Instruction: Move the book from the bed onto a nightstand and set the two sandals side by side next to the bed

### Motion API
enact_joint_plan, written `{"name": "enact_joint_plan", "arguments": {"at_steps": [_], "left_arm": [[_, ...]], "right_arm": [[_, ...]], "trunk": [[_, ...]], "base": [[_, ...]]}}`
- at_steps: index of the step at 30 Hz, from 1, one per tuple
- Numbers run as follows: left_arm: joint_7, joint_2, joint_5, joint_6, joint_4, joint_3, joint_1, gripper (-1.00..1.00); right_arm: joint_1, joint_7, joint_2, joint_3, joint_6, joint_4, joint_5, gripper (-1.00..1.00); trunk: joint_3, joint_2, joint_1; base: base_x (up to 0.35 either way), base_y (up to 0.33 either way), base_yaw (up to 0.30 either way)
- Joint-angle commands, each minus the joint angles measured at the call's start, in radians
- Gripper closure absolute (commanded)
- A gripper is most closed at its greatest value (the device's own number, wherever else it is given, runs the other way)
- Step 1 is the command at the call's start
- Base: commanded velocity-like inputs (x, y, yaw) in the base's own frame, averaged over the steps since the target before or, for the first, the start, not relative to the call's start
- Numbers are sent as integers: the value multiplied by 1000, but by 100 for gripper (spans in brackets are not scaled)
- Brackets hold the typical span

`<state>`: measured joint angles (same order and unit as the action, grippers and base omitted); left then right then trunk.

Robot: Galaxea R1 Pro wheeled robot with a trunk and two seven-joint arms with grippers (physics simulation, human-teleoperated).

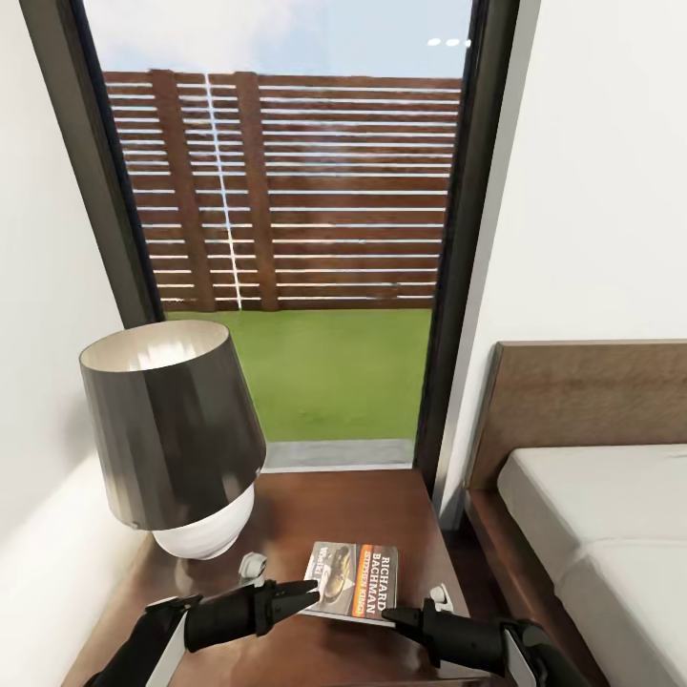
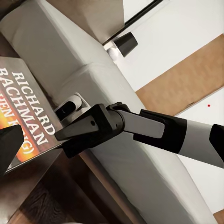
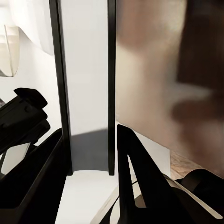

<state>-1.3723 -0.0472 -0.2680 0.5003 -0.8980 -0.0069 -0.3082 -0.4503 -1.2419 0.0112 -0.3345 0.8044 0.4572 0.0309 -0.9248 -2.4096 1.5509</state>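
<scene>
Book on nightstand, both our grippers at its near edge.

Book (image 1: 354, 580) lies flat, cover up, on nightstand (image 1: 334, 496) top, right of lamp (image 1: 172, 439), bed (image 1: 601, 515) to the right. Long axis runs left-right across the top; title text reads sideways, spine away from us. Left gripper (image 1: 310, 595) & right gripper (image 1: 389, 617) meet it from opp sides; can't tell whether either is clamped or apart.

light: bright daylight via glass door (image 1: 296, 239) | shadows: soft | blur: right wrist background smeared
</scene>
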Motion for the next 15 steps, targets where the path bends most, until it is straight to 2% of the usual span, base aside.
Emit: {"name": "enact_joint_plan", "arguments": {"at_steps": [1, 7, 10, 15], "left_arm": [[-2, 0, -3, 11, 0, -1, 0, -100], [-2, 0, -3, 11, 0, -1, 0, -100], [-2, 0, -3, 11, 0, -1, 0, -100], [-2, 0, -3, 11, 0, -1, -1, -100]], "right_arm": [[-1, -4, -1, -5, 9, 0, 3, 100], [-1, -4, -1, -5, 9, 0, 3, 100], [-1, -4, -1, -5, 9, 0, 3, 100], [-1, -4, -1, -5, 9, 0, 3, 100]], "trunk": [[-1, 0, 0], [-1, 0, 0], [-10, -21, 11], [-10, -21, 11]], "base": [[0, 0, 0], [0, 0, 0], [0, 0, 0], [0, 0, 0]]}}
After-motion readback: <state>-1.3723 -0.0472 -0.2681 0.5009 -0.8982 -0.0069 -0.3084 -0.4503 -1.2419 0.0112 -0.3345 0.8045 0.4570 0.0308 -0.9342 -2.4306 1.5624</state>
